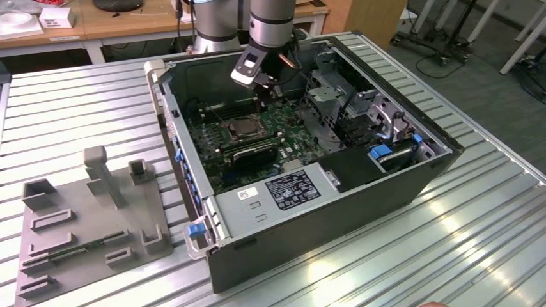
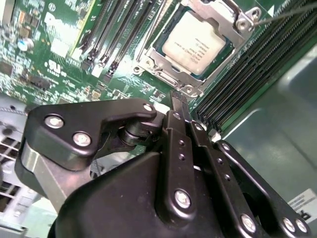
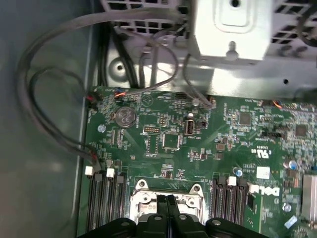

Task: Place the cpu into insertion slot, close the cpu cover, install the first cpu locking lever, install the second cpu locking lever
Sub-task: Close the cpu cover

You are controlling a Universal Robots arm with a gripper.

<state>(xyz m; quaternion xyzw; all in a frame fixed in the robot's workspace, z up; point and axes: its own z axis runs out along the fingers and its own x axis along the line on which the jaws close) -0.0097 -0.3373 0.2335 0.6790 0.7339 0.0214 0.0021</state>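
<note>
A ribbed metal surface (image 1: 477, 256) shines with pale glare toward one corner. Beyond its edge stand wooden desks (image 1: 128, 25); past another edge, grey floor (image 1: 486, 77) carries wheeled stand bases (image 1: 435, 51).

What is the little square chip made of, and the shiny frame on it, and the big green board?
The small square silvery chip looks metal-topped: a flat, matte grey plate. The thin silver frame plate over its edges seems bare steel, bright with glinting highlights. The large green board is probably lacquered plastic-like laminate, glossy green with fine traces.
</note>
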